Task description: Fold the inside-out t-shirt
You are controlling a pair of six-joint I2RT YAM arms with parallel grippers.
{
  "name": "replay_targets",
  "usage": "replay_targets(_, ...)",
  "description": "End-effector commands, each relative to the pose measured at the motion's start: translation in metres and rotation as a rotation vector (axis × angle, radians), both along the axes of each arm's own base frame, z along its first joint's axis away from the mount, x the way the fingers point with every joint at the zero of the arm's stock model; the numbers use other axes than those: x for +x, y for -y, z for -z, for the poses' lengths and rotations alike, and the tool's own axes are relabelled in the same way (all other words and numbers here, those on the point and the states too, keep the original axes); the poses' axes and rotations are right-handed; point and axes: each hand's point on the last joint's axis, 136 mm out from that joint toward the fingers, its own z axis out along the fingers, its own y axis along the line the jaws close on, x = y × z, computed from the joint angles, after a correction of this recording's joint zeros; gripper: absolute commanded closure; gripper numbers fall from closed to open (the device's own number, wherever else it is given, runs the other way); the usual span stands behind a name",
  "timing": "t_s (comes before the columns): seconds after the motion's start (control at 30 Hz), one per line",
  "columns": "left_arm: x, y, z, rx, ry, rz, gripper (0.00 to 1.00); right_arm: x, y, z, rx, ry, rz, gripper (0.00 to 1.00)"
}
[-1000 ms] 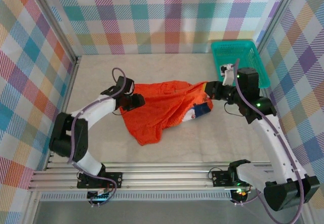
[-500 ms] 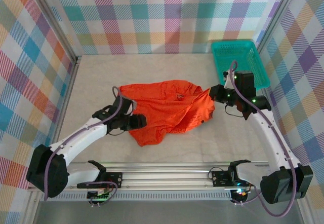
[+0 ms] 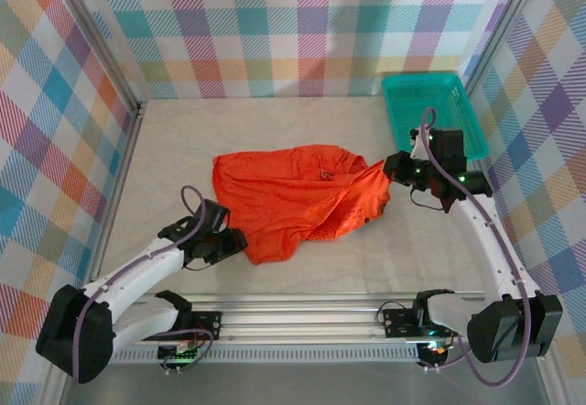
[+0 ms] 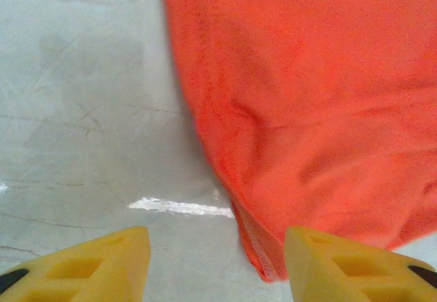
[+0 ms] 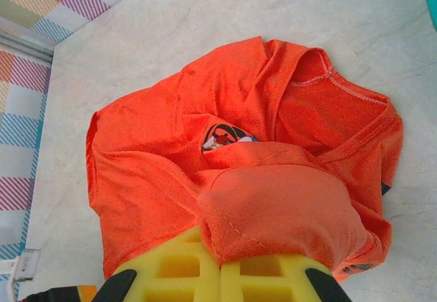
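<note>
- Two arms show in the top view, one at each side of the inside-out t-shirt, which lies crumpled in the middle of the table. The left tool sits low at the shirt's near left corner. The right tool meets the cloth's right end, where the fabric bunches up. A teal basket stands in the far right corner (well apart from the shirt).
- Left wrist view: the left tool is spread, its yellow fingers wide apart over the table. The inside-out t-shirt lies on the right side, and its hem corner reaches down between the fingers, close to the right one (nothing is pinched).
- Right wrist view: the right tool is pressed together, pinching a fold of the inside-out t-shirt. A small piece of the cartoon print peeks out from a gap in the cloth.
</note>
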Motion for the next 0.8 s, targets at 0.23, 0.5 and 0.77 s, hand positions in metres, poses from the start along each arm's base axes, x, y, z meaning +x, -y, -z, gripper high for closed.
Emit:
replay_targets(0.23, 0.041, 0.012, 0.002, -0.086, 0.096, -0.120, 0.60, -0.004, -0.002, -0.007, 0.040, 0.000, -0.010, 1.00)
replay_targets(0.5, 0.041, 0.017, 0.023, -0.068, 0.032, -0.102, 0.75, -0.005, 0.002, -0.012, 0.037, 0.013, 0.001, 1.00)
replay_targets(0.77, 0.062, -0.003, -0.038, 0.078, 0.165, -0.067, 1.00, 0.002, 0.002, -0.012, 0.048, 0.009, 0.004, 1.00)
